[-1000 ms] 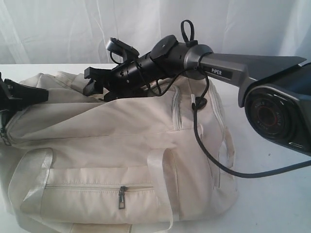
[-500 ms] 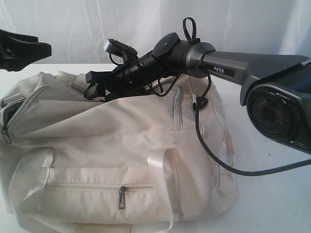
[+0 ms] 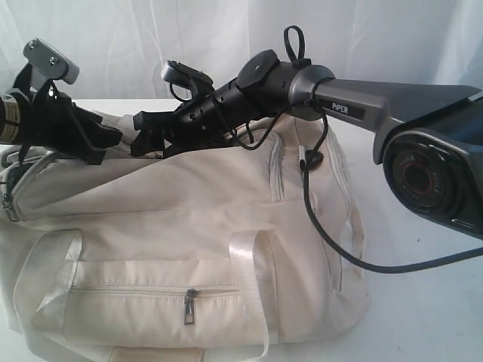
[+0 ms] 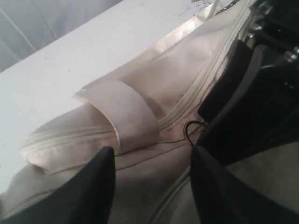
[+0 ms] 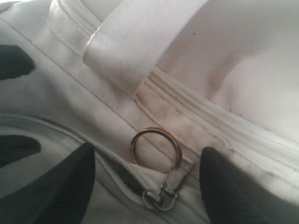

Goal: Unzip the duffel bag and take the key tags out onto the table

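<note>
The cream duffel bag (image 3: 189, 226) lies on the white table (image 3: 423, 302). My right gripper (image 3: 143, 134) rests over the bag's top, open. In the right wrist view its jaws (image 5: 148, 154) straddle the metal ring pull (image 5: 156, 147) of the top zipper without touching it. A short dark gap (image 5: 124, 175) shows behind the slider. My left gripper (image 3: 104, 145) hovers open just left of the right one. Between its fingertips (image 4: 152, 154) is only bag fabric, and the ring pull (image 4: 194, 130) lies just past one finger. The key tags are hidden.
A webbing handle (image 4: 133, 116) folds over the bag's top beside the zipper. The front pocket's zip (image 3: 189, 305) is closed. The right arm's cable (image 3: 324, 234) hangs across the bag's right end. A white curtain (image 3: 113, 38) hangs behind the table.
My left gripper let go of the bag's left end, opened, rose, and has come in over the bag's top next to the right gripper. The right arm hardly moved.
</note>
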Tool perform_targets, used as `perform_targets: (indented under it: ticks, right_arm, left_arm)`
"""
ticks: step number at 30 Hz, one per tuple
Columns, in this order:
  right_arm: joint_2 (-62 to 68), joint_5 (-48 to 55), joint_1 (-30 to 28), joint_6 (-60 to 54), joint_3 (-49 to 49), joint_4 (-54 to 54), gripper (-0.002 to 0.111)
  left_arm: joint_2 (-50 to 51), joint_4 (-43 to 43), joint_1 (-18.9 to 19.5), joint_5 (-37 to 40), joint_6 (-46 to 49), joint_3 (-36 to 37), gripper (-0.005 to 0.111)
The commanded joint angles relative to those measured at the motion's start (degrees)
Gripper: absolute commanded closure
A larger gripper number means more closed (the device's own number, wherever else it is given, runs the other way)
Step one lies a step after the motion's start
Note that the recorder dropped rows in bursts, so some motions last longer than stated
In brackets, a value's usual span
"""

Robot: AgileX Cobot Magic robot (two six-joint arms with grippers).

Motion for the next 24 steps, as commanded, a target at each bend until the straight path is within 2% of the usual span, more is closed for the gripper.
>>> perform_targets:
  ticks: [1,11,24]
  right_arm:
    - [-0.45,1.26,-0.79,-0.52,0.44,-2.92,0.047]
    - [-0.90,-7.44,-1.05,-0.52,0.44,-2.90,0.047]
    - [-0.42,-9.02,0.43,-5.29,0.44,-2.72,0.047]
  left_arm:
    - [1.64,1.01,-0.21,1.17,-4.52,0.50,0.053]
    - [2.01,1.01,-0.11,1.43,-3.77,3.52,0.053]
    - [2.01,1.01,-0.11,1.27,-3.88,3.52,0.053]
